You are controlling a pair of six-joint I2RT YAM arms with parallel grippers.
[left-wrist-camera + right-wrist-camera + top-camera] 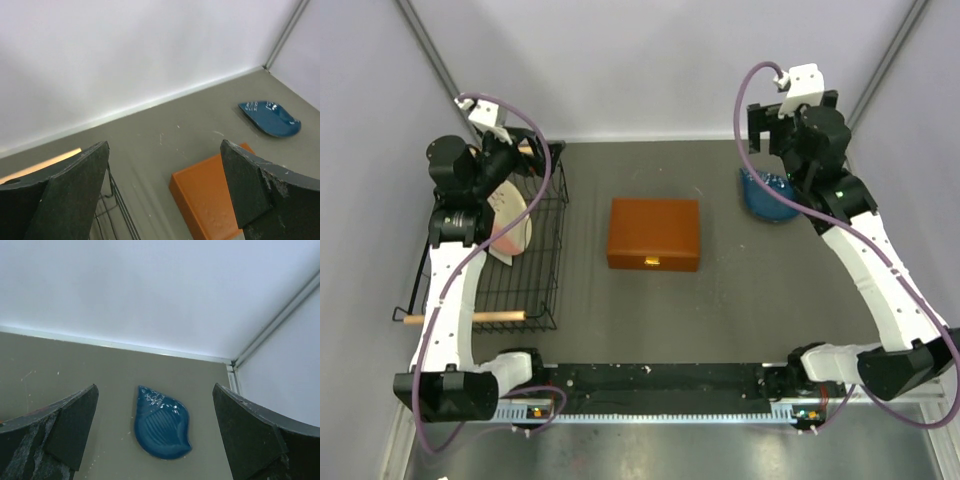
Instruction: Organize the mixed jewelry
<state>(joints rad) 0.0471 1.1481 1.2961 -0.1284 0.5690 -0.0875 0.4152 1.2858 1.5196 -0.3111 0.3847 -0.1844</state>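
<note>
Jewelry: none visible; probably inside the closed wooden box (654, 233), frame centre, long axis left-right, midway between arms. Left gripper (163, 145): spread, empty. Right gripper (154, 387): spread, empty, above blue shell dish (162, 422).

I have both arms raised and reaching away from their bases: my left arm (448, 300) climbs along the left side with its wrist bent inward, and my right arm (872, 275) leans up toward the far right. On the left gripper (165, 170) the fingers (75, 195) stand wide apart and hold nothing. The right gripper (155, 415) is spread just as wide, equally empty-handed.
</note>
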